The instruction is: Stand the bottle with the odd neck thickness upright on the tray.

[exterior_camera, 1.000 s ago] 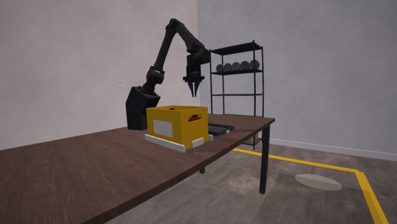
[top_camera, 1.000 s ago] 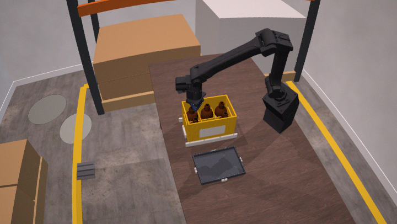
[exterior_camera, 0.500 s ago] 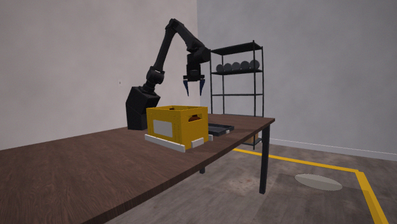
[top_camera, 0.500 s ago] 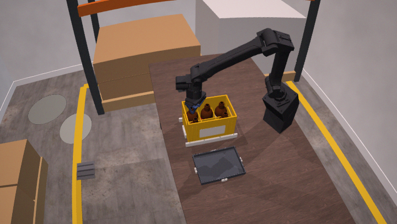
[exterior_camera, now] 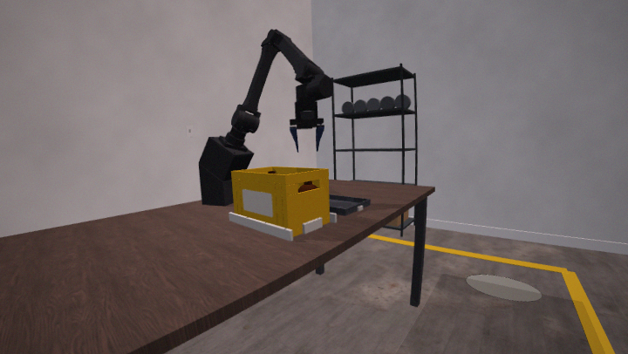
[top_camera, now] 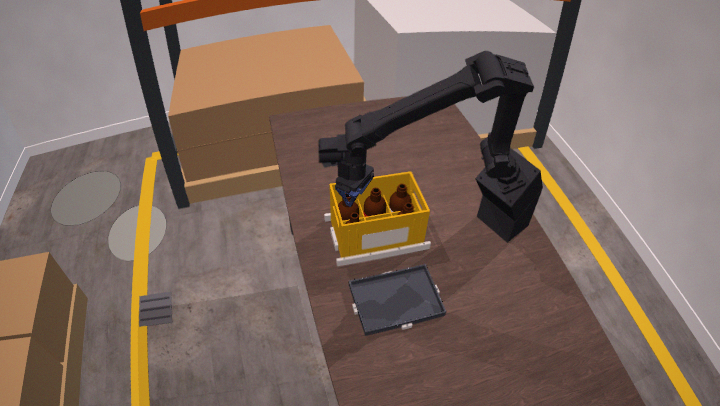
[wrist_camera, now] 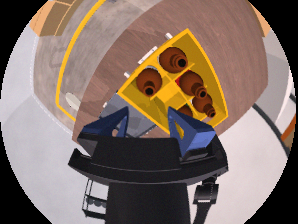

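Our gripper hangs with its two blue fingers pointing down and spread well apart, the tips higher than the rim of the yellow crate. In the top view we see it overlap the end of the crate away from the arm's black pedestal; the exterior view shows clear air between the fingertips and the crate. Five brown bottles stand inside the crate, each in its own compartment, with the one our wrist view shows nearest the fingers partly hidden behind a finger. The bottle we are asked for is among these five, but we cannot tell from the necks which one is thicker or thinner. The crate sits level on the brown wooden table, with low white strips along its foot. Just beside it, on the side where the crate's pale label faces us in the top view, the dark, shallow, rectangular tray lies flat on the table, its inside partly in shadow, with small white blocks around its edges.

Pincer now open, nearly shut one second ago
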Robot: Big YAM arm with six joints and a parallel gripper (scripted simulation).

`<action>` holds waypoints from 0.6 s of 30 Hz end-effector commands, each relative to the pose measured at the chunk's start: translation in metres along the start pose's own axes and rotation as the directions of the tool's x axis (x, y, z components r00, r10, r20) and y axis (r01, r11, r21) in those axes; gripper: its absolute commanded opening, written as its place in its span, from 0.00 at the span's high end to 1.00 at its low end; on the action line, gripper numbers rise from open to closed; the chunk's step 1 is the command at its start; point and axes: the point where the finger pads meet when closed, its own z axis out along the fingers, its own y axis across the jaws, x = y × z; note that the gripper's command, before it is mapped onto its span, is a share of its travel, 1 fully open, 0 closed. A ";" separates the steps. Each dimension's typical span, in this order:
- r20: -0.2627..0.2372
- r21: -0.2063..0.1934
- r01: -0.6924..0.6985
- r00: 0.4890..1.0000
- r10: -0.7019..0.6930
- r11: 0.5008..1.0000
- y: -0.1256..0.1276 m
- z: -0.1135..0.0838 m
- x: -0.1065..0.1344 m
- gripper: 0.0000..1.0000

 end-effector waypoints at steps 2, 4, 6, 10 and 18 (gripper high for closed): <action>-0.012 0.006 -0.005 1.000 0.005 1.000 0.001 0.009 -0.001 0.39; -0.012 0.006 -0.005 1.000 0.005 1.000 0.001 0.009 -0.001 0.39; -0.011 0.006 -0.005 1.000 0.005 1.000 0.001 0.009 -0.001 0.39; -0.010 0.004 -0.003 1.000 0.003 1.000 0.001 0.011 -0.001 0.39; -0.017 0.007 -0.003 1.000 0.003 1.000 0.000 0.016 0.003 0.39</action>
